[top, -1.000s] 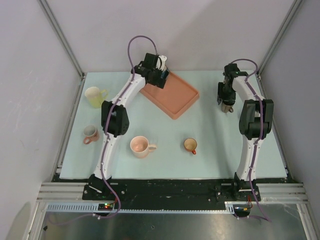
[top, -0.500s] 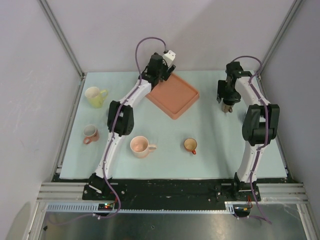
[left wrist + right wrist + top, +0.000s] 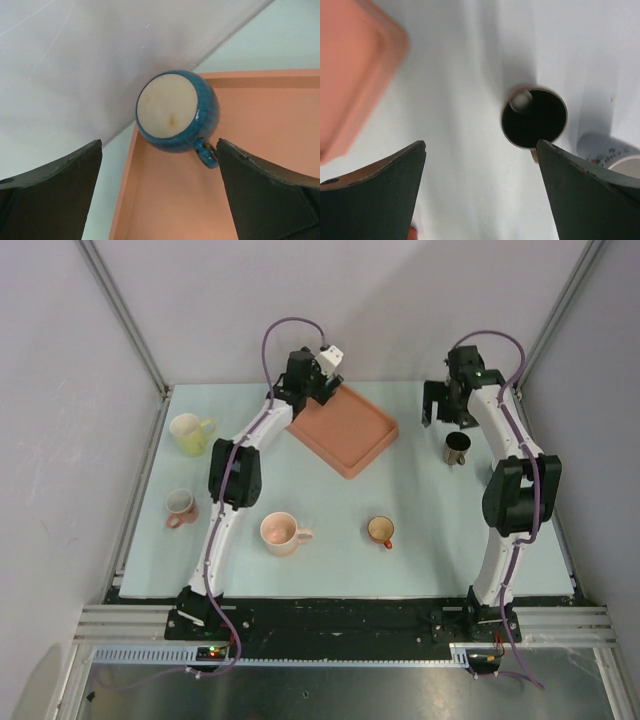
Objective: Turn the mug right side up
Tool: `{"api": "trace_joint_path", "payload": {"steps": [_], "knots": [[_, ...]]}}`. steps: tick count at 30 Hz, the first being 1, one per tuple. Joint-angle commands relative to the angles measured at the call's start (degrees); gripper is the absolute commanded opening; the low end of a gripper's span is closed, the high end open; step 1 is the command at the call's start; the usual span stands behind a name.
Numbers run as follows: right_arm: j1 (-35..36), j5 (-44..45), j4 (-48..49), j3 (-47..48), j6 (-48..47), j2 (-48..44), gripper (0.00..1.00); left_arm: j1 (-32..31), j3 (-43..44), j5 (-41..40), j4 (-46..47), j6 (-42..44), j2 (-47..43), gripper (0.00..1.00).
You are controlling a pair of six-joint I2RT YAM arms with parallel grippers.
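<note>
Directly under the right claw (image 3: 481,150), whose 2 dark wedge-shaped fingers stand wide apart and hold nothing, a small dark metallic round mug (image 3: 534,118) stands upright on the pale smooth tabletop (image 3: 455,90). Its mouth faces up, and it is nearer to 1 finger than to the other. The left claw (image 3: 159,145) is also spread wide and empty. Ahead of it, between its fingers, a glossy blue ribbed round mug (image 3: 177,112) sits at the corner of the matte orange rectangular tray (image 3: 260,150), with 1 cream round face towards the claw.
</note>
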Motion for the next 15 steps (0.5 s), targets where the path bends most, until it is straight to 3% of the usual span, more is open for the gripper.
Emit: {"api": "trace_joint_path", "payload": {"steps": [1, 4, 7, 12, 15], "knots": [[2.44, -5.02, 2.46, 10.64, 1.37, -0.92, 0.99, 1.65, -0.40, 2.93, -0.55, -6.67, -6.56, 1.00], [4.36, -11.47, 8.51, 12.67, 2.64, -0.59, 0.99, 2.63, -0.84, 2.92, -1.04, -10.44, -7.64, 1.00], [6.18, -22.36, 22.01, 11.85, 8.68, 0.92, 0.99, 3.89, -1.78, 3.67, -3.21, -13.75, -10.47, 1.00], [8.28, -32.61, 56.93, 9.11, 31.80, 8.31, 0.99, 6.40, -4.46, 9.05, -8.18, -17.44, -14.92, 1.00], [9.79, -33.07, 67.76, 15.20, 46.16, 18.66, 0.97, 7.60, -6.63, 9.83, -10.63, -19.77, -16.89, 1.00]]}}
